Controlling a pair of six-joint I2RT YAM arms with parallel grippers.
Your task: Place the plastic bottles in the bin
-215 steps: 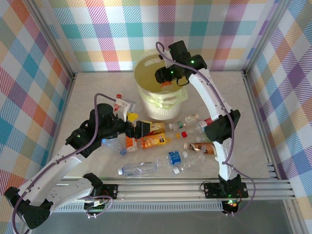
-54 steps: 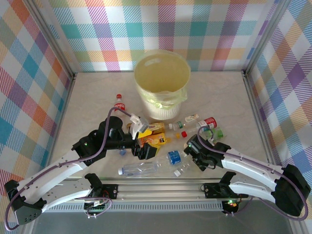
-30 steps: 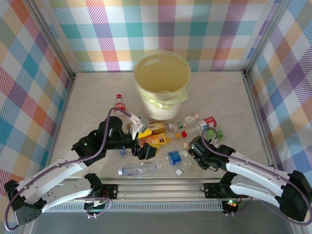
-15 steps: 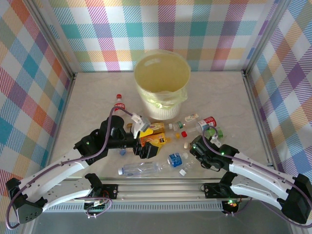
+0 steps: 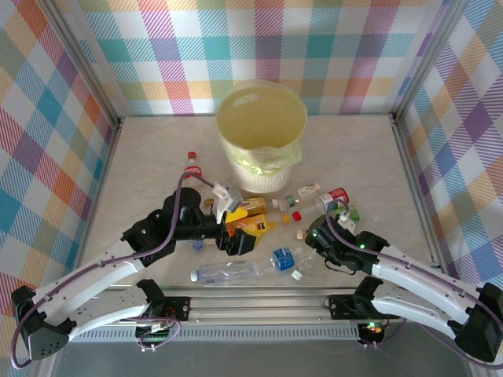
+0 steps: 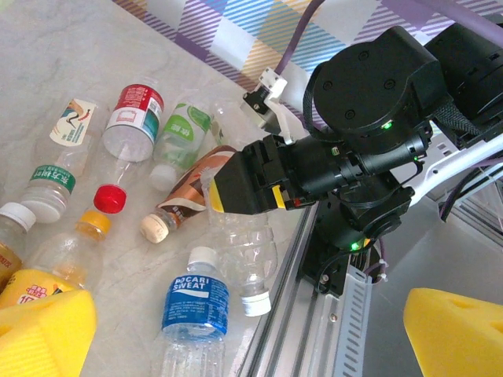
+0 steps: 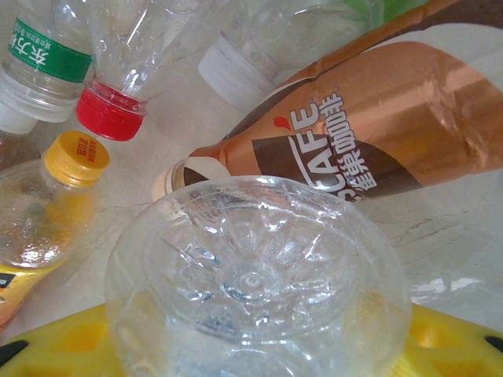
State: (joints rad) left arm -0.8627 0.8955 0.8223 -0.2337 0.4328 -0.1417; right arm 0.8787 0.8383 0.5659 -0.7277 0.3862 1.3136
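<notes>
**A:** Where are the plastic bottles (image 5: 275, 216)?

**B:** Scattered on the table (image 5: 149, 157), at 6 o'clock from the bin (image 5: 267, 179), near its foot.

**A:** And the 1 being handled?

**B:** A crumpled clear bottle (image 7: 255, 298) with a white cap. The right gripper (image 5: 313, 236) is clamped on it, with its base turned toward the wrist camera. I can't tell whether it is off the table.

**A:** What lies around it?

**B:** In the right wrist view, a brown coffee-label bottle (image 7: 377, 126) is at 1 o'clock. A red-capped bottle (image 7: 110, 110) and an orange-capped bottle (image 7: 75, 157) are at 10 o'clock. In the left wrist view, a blue-labelled Pocari Sweat bottle (image 6: 194, 302) lies just beside it.

**A:** The other arm?

**B:** The left gripper (image 5: 240, 232) sits at 9 o'clock of the right one. Its jaws are spread wide, and its foam pads (image 6: 43, 330) hold nothing. 1 red-labelled bottle (image 5: 191, 165) lies apart, at 10 o'clock from it.
</notes>
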